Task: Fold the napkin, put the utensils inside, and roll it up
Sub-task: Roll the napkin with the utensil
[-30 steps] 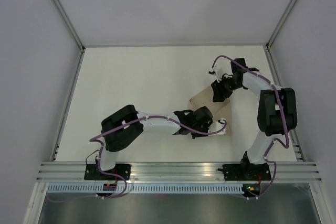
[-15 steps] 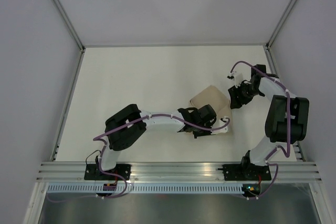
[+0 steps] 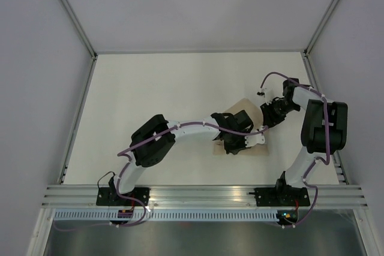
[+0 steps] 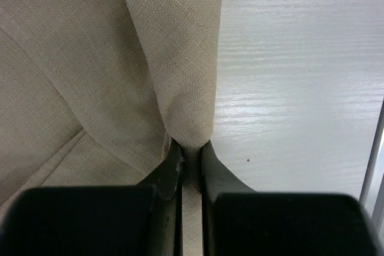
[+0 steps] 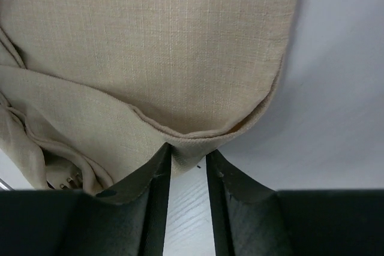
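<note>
Locate the napkin (image 3: 249, 105) on the right half of the worktop (image 3: 150, 88), nearer the near edge than the far edge and well apart from the left edge. The left gripper (image 4: 191, 146) sits over the napkin's near part, with a raised fold of cloth between its fingers. The right gripper (image 5: 188, 151) stands at the napkin's right side, toward the worktop's right edge, with the hem at its fingertips.

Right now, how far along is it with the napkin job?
Early. Done: nothing finished; the napkin is bunched in loose folds, not a neat fold. In hand: the left gripper pinches a cloth edge and the right gripper is closing on the hem, mid-fold. Left: flattening the fold, adding utensils, rolling.
</note>
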